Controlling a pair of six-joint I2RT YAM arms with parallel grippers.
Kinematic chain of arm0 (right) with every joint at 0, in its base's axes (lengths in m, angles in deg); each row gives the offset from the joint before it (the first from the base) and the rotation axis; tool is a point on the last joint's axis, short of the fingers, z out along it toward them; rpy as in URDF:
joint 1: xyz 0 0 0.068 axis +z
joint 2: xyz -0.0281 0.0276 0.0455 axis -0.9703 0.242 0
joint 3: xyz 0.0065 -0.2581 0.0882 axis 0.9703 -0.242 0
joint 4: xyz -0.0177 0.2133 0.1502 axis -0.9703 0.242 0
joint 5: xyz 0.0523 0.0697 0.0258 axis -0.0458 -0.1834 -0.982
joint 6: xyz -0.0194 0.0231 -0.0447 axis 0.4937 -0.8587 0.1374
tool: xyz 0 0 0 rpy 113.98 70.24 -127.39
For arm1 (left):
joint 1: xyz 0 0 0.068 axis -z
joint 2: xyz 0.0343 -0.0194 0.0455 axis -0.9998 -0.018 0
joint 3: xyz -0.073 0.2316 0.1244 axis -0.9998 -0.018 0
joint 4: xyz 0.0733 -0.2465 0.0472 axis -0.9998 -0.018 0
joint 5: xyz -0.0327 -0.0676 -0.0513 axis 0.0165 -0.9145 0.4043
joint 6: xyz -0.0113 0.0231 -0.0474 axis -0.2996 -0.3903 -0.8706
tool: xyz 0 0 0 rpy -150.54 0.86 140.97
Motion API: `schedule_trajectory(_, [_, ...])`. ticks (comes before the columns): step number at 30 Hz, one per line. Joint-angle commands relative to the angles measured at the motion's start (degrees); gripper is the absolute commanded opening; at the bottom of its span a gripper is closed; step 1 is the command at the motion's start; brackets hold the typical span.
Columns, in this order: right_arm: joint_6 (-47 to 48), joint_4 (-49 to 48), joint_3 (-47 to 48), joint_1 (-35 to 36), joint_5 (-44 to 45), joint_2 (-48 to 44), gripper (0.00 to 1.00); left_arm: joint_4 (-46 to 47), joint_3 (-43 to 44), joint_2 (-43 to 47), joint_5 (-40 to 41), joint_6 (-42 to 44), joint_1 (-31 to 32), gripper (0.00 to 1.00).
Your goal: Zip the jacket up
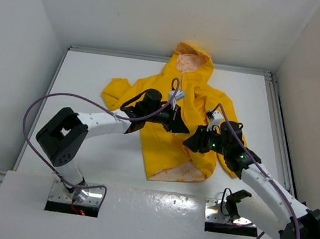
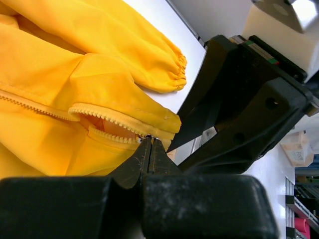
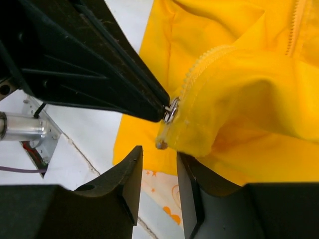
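The yellow rain jacket (image 1: 168, 147) lies spread on the white counter (image 1: 96, 67), front up, its hood (image 1: 193, 58) toward the far wall. White lining (image 1: 187, 171) with an orange print shows at the bottom hem. The left hand (image 2: 149, 142) is pinched fully closed on the metal zipper pull (image 3: 172, 110) at the lower end of the zipper teeth (image 2: 107, 118). The right hand (image 3: 158, 153) sits partly open, gripping nothing, with the hem corner just off its fingertips.
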Motion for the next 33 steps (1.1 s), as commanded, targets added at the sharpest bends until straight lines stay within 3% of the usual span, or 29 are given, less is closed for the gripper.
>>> schedule_trajectory(1, [3.3,2.4,0.9,0.1,2.6,-3.8,0.34,2.9,0.8,0.9,-1.0,-0.5,-0.2,0.00])
schedule_trajectory(6, [3.3,-0.5,-1.2,0.3,5.1,-4.2,0.41,4.0,0.3,0.9,-1.6,-1.6,-0.2,0.00])
schedule_trajectory(16, [2.5,-11.8,-0.9,0.1,3.7,1.6,0.40,4.0,0.3,0.3,-1.6,-2.7,-0.2,0.00])
schedule_trajectory(19, [2.3,-13.0,-1.3,0.1,3.5,2.0,0.27,4.5,-0.2,0.3,-1.6,-2.7,-0.2,0.00])
schedule_trajectory(20, [2.5,-13.1,-1.3,0.2,3.8,2.0,0.16,4.5,-0.2,0.3,-1.6,-2.7,-0.2,0.00])
schedule_trajectory(23, [4.1,-11.7,-1.9,0.1,4.1,0.1,0.01,4.0,-0.2,0.9,-0.9,-2.7,-0.2,0.00])
schedule_trajectory(33, [15.0,6.6,-8.5,0.2,3.9,-21.4,0.00,-1.3,-0.8,-0.4,5.8,2.3,-0.8,0.00])
